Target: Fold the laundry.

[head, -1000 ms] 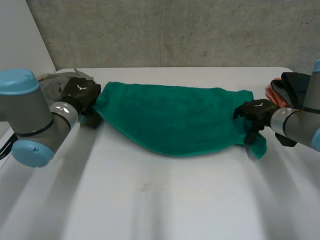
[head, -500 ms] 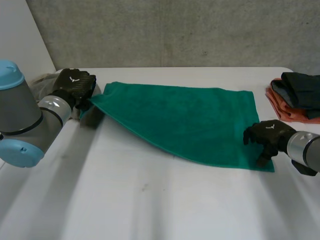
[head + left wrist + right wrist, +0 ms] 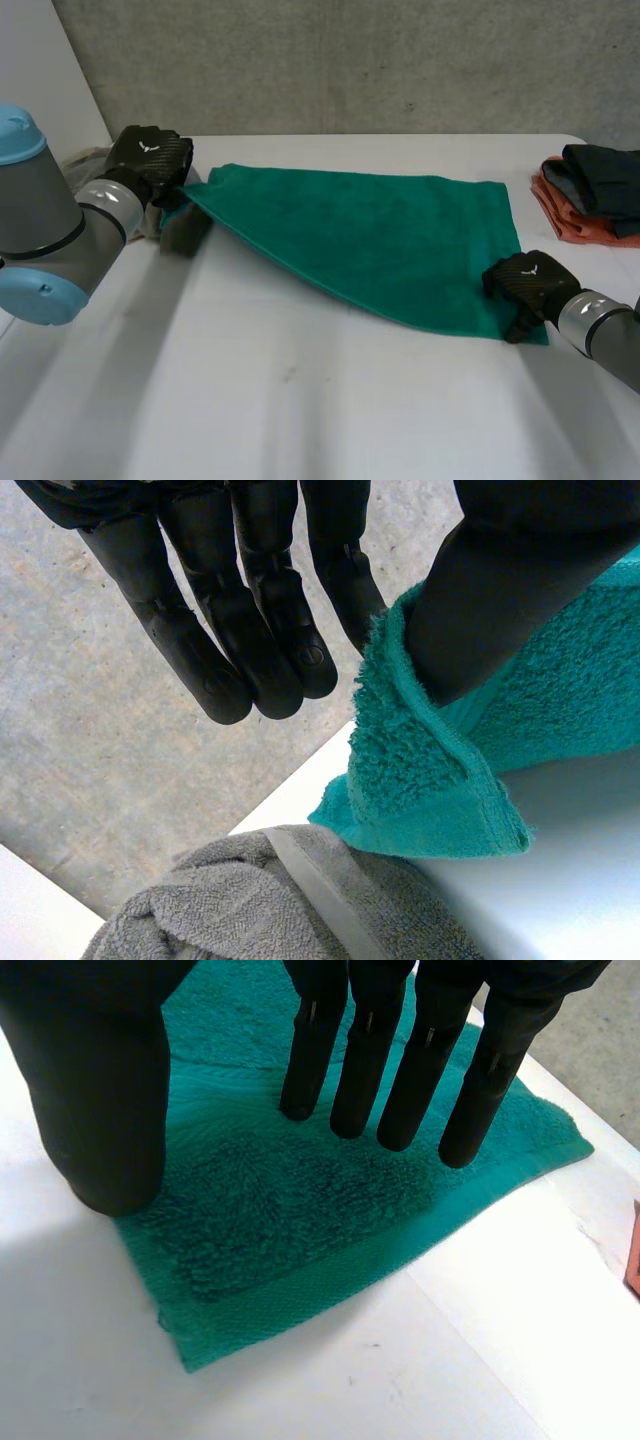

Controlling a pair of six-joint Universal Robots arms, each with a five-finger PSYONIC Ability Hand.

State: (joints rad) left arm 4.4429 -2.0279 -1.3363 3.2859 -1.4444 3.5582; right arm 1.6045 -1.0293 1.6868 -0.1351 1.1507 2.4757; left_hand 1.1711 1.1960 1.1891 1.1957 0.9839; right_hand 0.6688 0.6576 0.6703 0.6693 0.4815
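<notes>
A green towel [image 3: 370, 240] lies spread across the white table [image 3: 300, 400]. My left hand [image 3: 150, 160] is at its near left corner, lifted well off the table. In the left wrist view that corner [image 3: 440, 780] is pinched between the thumb [image 3: 500, 600] and the nearest finger, and the other fingers [image 3: 250, 650] stay straight. My right hand [image 3: 525, 282] rests on the towel's near right corner. In the right wrist view its straight fingers [image 3: 380, 1070] and thumb [image 3: 100, 1110] stand apart on the flat towel [image 3: 300, 1230].
A grey towel [image 3: 95, 160] lies bunched beside the left hand, and it also lies under that hand [image 3: 250, 900] in the left wrist view. A pile of dark and orange clothes [image 3: 590, 195] sits at the table's right edge.
The right hand has drawn the towel's right corner toward the front and laid it flat, spreading the towel. The left hand has shifted slightly back with its corner.
</notes>
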